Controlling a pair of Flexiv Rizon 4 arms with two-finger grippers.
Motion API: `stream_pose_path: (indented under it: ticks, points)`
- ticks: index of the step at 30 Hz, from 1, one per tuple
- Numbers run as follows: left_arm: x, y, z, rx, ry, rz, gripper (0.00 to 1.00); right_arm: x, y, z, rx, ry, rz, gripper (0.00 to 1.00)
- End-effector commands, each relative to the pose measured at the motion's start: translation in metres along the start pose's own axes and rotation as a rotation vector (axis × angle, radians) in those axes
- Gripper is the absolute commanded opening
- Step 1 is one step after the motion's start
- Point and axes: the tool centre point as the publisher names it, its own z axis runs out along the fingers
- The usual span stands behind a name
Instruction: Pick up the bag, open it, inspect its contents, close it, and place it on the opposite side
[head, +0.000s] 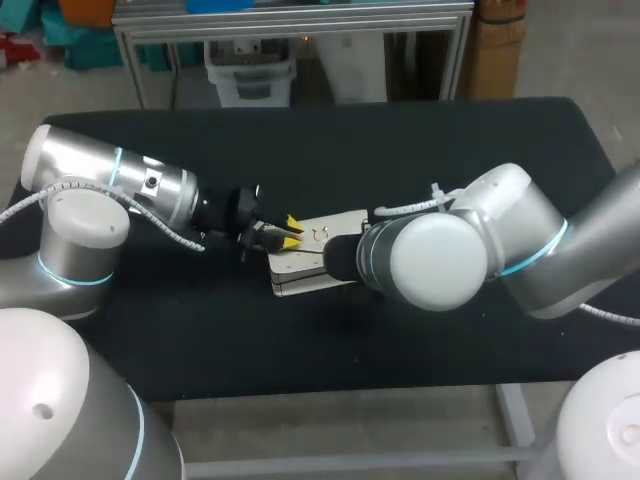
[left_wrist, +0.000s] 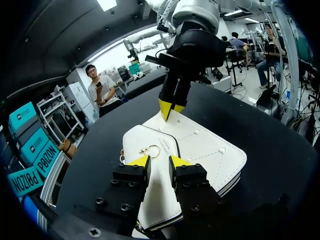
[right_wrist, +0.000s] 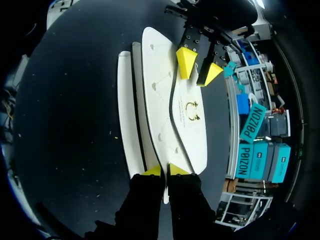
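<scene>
Bag (head: 315, 252), white, lies flat near the middle of black table (head: 400, 150), gold ring clasp (left_wrist: 152, 150) facing up. Right gripper (right_wrist: 165, 171) is pinched together on the flap edge at one end. Left gripper (left_wrist: 159, 161) sits over the opposite end, fingers apart, not gripping.

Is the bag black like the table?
No, the bag is white, and it lies on the black table.

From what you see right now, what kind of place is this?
Probably a robotics lab or test bench: a left gripper and a right gripper, both yellow-tipped, meet at a single white bag on a black-covered table.
</scene>
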Motion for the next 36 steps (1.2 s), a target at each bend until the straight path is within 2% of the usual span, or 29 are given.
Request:
stream_pose_path:
  ticks: [1, 6, 10, 14, 17, 18, 23, 24, 25, 26, 32, 36]
  points:
    - [-0.006, -0.003, -0.013, 0.047, -0.021, -0.003, 0.44, 0.003, -0.003, 0.001, -0.014, -0.375, 0.000, 0.00]
    - [-0.022, -0.006, -0.021, 0.090, -0.033, -0.060, 0.46, 0.003, -0.003, 0.001, -0.014, -0.375, 0.000, 0.00]
    - [-0.031, -0.007, -0.024, 0.090, -0.034, -0.109, 0.58, 0.003, -0.003, 0.001, -0.014, -0.375, 0.000, 0.00]
    - [-0.037, -0.007, -0.029, 0.096, -0.030, -0.143, 0.62, 0.003, -0.003, 0.001, -0.014, -0.375, 0.000, 0.00]
    - [-0.040, -0.007, -0.035, 0.098, -0.028, -0.189, 0.77, 0.003, -0.003, 0.001, -0.014, -0.375, 0.000, 0.00]
    - [-0.041, -0.006, -0.037, 0.097, -0.030, -0.195, 0.79, 0.003, -0.003, 0.001, -0.014, -0.375, 0.000, 0.00]
    - [-0.042, -0.005, -0.045, 0.078, -0.042, -0.246, 0.81, -0.001, -0.001, 0.001, -0.017, -0.383, -0.010, 0.00]
    - [-0.041, -0.005, -0.046, 0.077, -0.041, -0.247, 0.81, -0.002, -0.001, 0.001, -0.017, -0.384, -0.009, 0.07]
    - [-0.041, -0.005, -0.046, 0.070, -0.042, -0.260, 0.84, -0.003, 0.000, 0.000, -0.020, -0.387, -0.009, 0.36]
    - [-0.041, -0.005, -0.046, 0.065, -0.043, -0.264, 0.86, -0.004, 0.000, -0.002, -0.023, -0.390, -0.006, 1.00]
    - [-0.042, -0.006, -0.045, 0.042, -0.035, -0.287, 0.99, -0.012, 0.000, -0.018, -0.038, -0.427, 0.006, 1.00]
    - [-0.044, -0.006, -0.042, 0.033, -0.031, -0.306, 1.00, -0.016, -0.003, -0.031, -0.069, -0.439, 0.039, 1.00]
